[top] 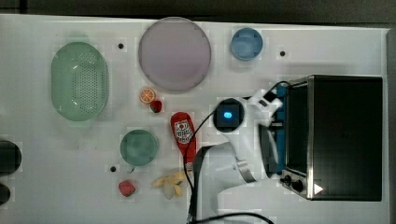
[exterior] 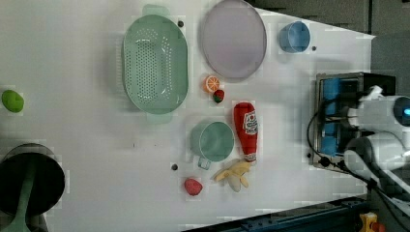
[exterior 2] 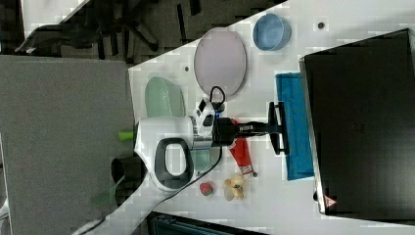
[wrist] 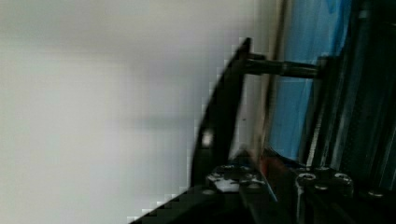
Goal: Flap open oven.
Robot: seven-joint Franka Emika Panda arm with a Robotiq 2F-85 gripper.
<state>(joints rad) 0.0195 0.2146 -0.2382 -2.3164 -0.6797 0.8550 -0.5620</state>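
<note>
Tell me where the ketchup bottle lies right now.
The ketchup bottle lies flat mid-table in the top view, between the green cup on the top view's left and the robot arm, above the banana.

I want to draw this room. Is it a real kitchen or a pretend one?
Probably a pretend kitchen set up on a robot test table. A white robot arm reaches toward a toaster oven, and toy-like food and kitchenware lie around: a ketchup bottle, a banana and a green colander.

Oven (top: pixel 345 135) corner mark: white triangle sign in the top view; reads as a red-and-white triangle in the right view.
Red bottle (top: pixel 182 133) label: white panel, wording illegible.
</note>
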